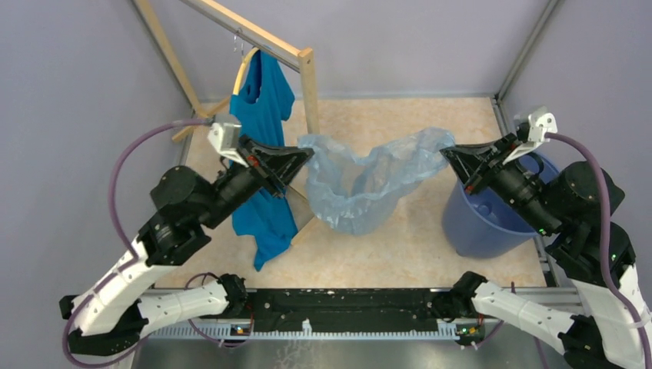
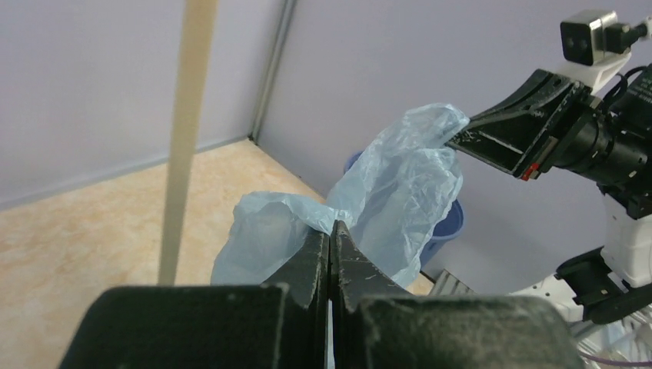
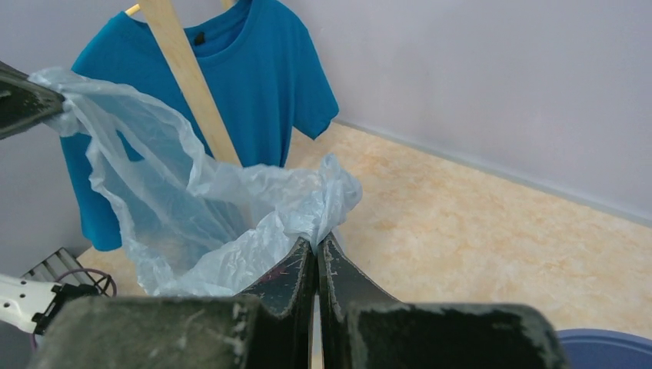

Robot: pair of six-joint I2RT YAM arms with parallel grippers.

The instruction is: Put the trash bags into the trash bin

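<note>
A thin pale-blue trash bag (image 1: 361, 181) hangs stretched in the air between my two grippers, its mouth spread and its body sagging toward the floor. The left gripper (image 1: 307, 154) is shut on the bag's left edge; its wrist view shows film (image 2: 384, 200) bunched at the closed tips (image 2: 332, 227). My right gripper (image 1: 444, 156) is shut on the bag's right edge, the plastic (image 3: 231, 207) pinched at its tips (image 3: 316, 242). The blue trash bin (image 1: 492, 223) stands upright at the right, under the right arm, with the bag to its left.
A teal T-shirt (image 1: 261, 154) hangs from a hanger on a wooden rack (image 1: 307, 84) at the back left, just behind the left gripper. Grey walls close in the beige floor (image 1: 384, 254). A black rail (image 1: 346, 304) runs along the near edge.
</note>
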